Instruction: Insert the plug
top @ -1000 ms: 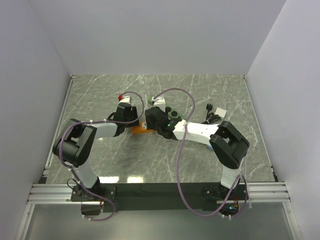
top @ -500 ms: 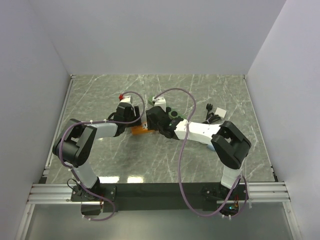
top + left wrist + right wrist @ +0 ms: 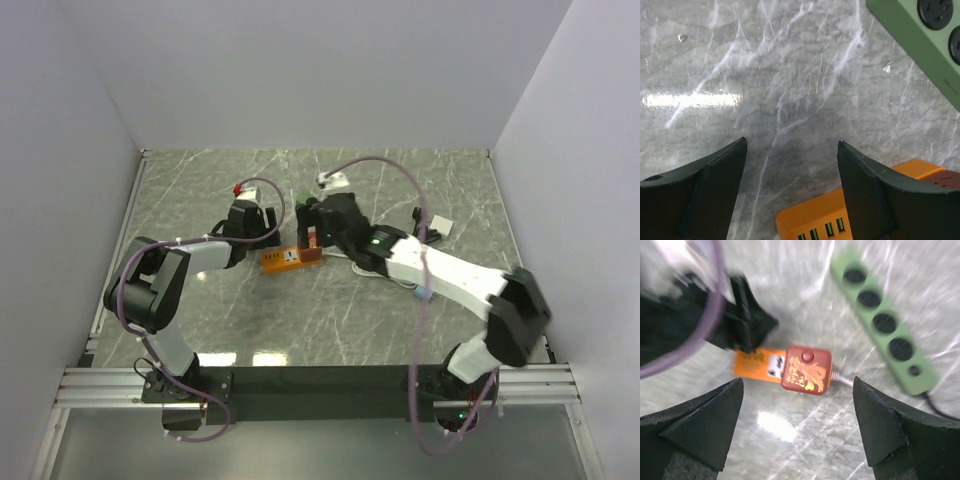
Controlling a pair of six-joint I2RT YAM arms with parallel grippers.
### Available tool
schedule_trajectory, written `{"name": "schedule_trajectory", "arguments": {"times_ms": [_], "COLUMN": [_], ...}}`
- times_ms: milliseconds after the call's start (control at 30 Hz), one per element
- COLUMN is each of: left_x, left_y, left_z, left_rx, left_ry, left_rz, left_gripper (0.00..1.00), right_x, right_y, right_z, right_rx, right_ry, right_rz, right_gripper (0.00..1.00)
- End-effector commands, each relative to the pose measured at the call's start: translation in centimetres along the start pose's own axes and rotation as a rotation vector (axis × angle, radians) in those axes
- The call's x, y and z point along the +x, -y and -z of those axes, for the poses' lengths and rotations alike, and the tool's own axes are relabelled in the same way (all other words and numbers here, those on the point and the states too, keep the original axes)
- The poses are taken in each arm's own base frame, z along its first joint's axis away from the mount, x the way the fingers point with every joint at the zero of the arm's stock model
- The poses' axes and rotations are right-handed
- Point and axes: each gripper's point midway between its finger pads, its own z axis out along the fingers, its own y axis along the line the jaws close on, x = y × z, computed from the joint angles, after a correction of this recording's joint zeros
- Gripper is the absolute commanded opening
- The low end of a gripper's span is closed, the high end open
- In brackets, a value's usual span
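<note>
Right end effector (image 3: 797,387) hangs over the marbled tabletop (image 3: 715,60) with its jaws spread wide and gripping nothing. Directly beneath it lies the red plug (image 3: 806,370), plugged into one end of the orange power strip (image 3: 757,365), and both the plug's gold ornament and the strip's black print are too blurred to read. Left end effector (image 3: 792,145) is likewise spread and empty, low over the strip's other end, while a green power strip (image 3: 880,322) with a row of round sockets lies near, apart from both.

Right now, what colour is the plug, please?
The plug is red with gold print; right wrist view.
</note>
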Motion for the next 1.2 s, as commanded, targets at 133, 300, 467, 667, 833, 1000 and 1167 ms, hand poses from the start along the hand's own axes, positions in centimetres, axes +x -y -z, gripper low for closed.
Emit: {"name": "schedule_trajectory", "arguments": {"times_ms": [133, 300, 467, 667, 833, 1000, 1167], "left_x": [-6.7, -7.9, -8.0, -7.7, -7.6, -7.8, -7.8], "left_y": [1.7, 1.7, 1.0, 0.9, 1.3, 1.2, 1.0], "left_z": [2.9, 4.9, 6.1, 6.6, 6.6, 6.9, 7.3], "left_rx": [0.048, 0.084, 0.108, 0.136, 0.159, 0.154, 0.15], "left_ry": [0.171, 0.224, 0.247, 0.256, 0.244, 0.25, 0.257], "left_rz": [0.009, 0.003, 0.014, 0.032, 0.028, 0.028, 0.029], "left_gripper": [0.81, 0.82, 0.83, 0.83, 0.83, 0.82, 0.82], "right_x": [0.2, 8.7, 12.8, 15.4, 15.8, 16.4, 16.7], "right_y": [7.0, 14.3, 16.6, 19.8, 20.7, 22.8, 23.4], "right_z": [7.3, 8.6, 10.9, 12.9, 12.3, 12.2, 11.1], "right_rx": [0.175, 0.373, 0.479, 0.628, 0.622, 0.704, 0.689], "right_ry": [0.077, -0.061, -0.081, -0.076, -0.057, -0.059, -0.079], "right_rz": [-0.114, -0.293, -0.452, -0.528, -0.589, -0.589, -0.61], "right_gripper": [0.96, 0.97, 1.0, 1.0, 1.0, 0.93, 0.88]}}
